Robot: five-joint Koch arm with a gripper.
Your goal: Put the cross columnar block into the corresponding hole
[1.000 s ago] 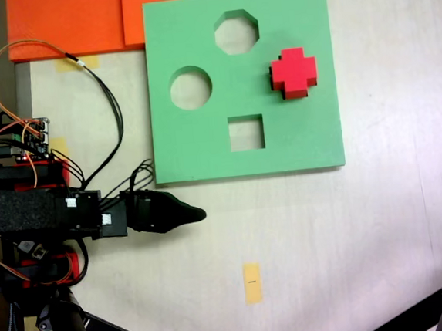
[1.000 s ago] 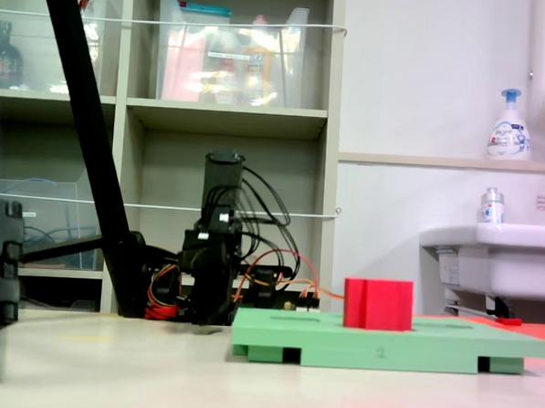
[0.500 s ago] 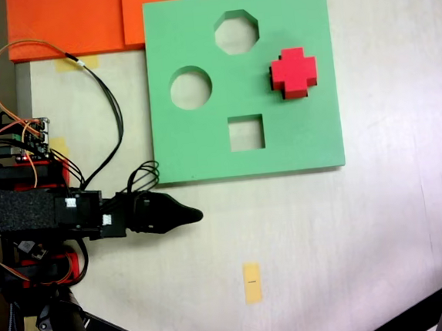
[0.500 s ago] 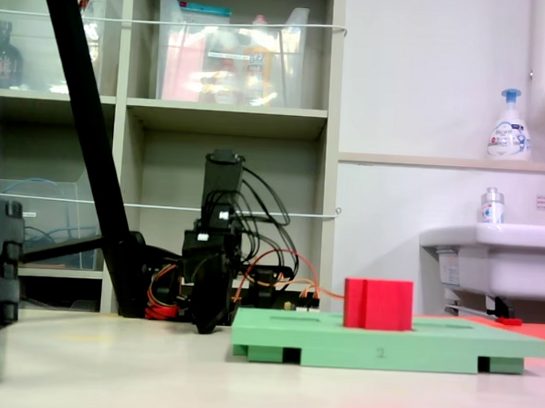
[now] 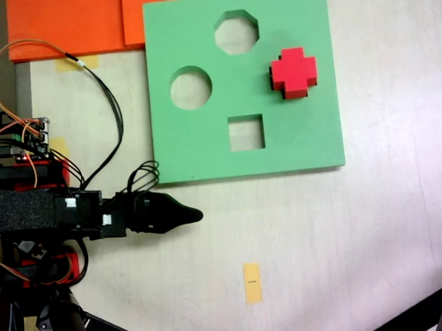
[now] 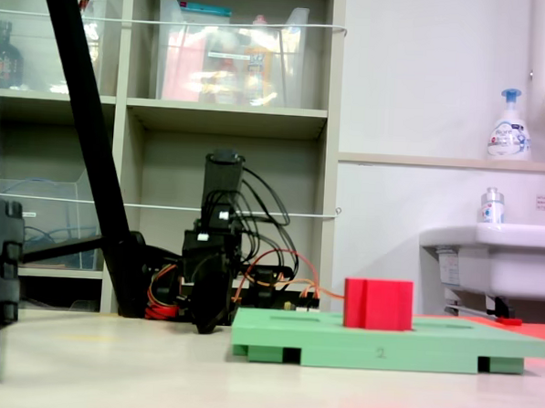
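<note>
Black end effector (image 5: 196,213) low, tilted steeply down (off green board (image 5: 204,151)).

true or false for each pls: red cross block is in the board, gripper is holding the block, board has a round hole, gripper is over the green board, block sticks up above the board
1. The red cross block sits in the green board: true.
2. The gripper holds the block: false, it is apart from it and grips nothing.
3. The board has a round hole: true.
4. The gripper is over the board: false, in a fixed view from above it lies off the board's near edge.
5. The block stands above the board's top in a fixed view from the side: true.
</note>
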